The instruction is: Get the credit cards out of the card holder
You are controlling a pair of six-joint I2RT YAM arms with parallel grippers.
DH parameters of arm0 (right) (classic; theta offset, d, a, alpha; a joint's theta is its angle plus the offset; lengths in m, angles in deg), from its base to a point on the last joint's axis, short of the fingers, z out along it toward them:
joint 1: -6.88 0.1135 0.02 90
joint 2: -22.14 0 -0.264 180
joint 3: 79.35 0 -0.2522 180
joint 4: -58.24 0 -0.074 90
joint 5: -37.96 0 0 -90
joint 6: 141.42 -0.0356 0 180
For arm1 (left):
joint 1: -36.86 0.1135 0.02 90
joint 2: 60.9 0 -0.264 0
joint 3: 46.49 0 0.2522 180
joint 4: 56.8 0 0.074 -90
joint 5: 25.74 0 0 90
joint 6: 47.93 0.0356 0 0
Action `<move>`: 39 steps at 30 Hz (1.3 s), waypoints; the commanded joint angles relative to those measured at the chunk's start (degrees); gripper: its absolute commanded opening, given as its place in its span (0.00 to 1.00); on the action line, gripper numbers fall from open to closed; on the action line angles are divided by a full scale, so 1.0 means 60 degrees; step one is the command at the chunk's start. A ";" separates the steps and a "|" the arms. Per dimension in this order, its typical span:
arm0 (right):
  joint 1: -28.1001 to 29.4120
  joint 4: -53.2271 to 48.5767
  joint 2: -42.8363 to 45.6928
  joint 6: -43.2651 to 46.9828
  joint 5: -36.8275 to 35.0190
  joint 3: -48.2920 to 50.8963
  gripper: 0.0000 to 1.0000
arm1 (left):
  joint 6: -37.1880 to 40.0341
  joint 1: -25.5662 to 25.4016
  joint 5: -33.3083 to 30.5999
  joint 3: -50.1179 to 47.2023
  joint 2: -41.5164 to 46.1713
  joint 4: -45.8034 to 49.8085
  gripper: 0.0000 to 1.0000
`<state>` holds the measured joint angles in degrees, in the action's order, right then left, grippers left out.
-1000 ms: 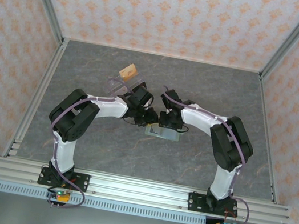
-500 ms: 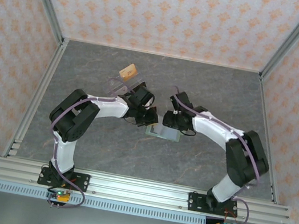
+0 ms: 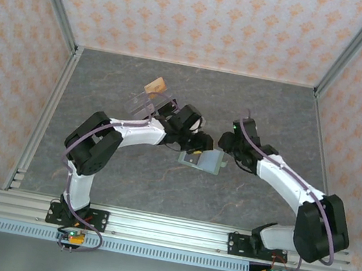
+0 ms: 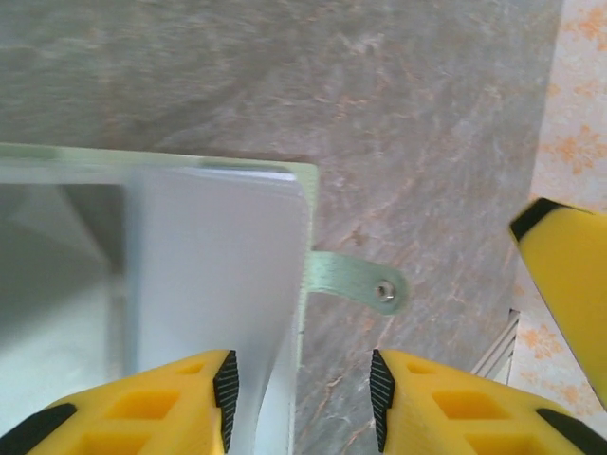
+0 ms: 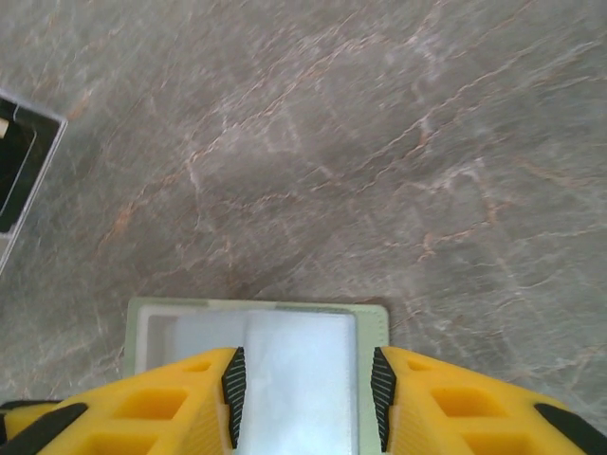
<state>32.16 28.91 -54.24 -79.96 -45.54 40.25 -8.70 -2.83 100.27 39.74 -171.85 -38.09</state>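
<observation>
The grey marbled tabletop (image 3: 276,110) is enclosed by patterned walls (image 3: 209,14), with bare surface seen on the far, right and near sides of the work area. The left arm (image 3: 133,130) is bent at the elbow and reaches rightward; the right arm (image 3: 285,182) is folded low and reaches leftward, so that both wrists meet at mid-table. The sage-green card holder (image 3: 203,160) is laid open between them. A clear tray (image 3: 146,103) is seen just beyond the left wrist. The left end effector (image 4: 302,374) is released, its pads straddling the holder's edge beside the tab (image 4: 356,282). The right end effector (image 5: 303,379) is open above the holder, with only a pale sleeve page seen between its fingers.
</observation>
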 commanded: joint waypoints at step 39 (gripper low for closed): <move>0.1779 -0.3133 -0.4895 0.1570 0.0162 -0.3714 0.45 | 0.0128 0.1183 -0.2206 -0.1418 0.1324 0.1653 0.54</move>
<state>42.45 14.79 -81.69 -71.69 -41.50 19.95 -8.61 4.13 87.76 32.46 -165.60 -28.54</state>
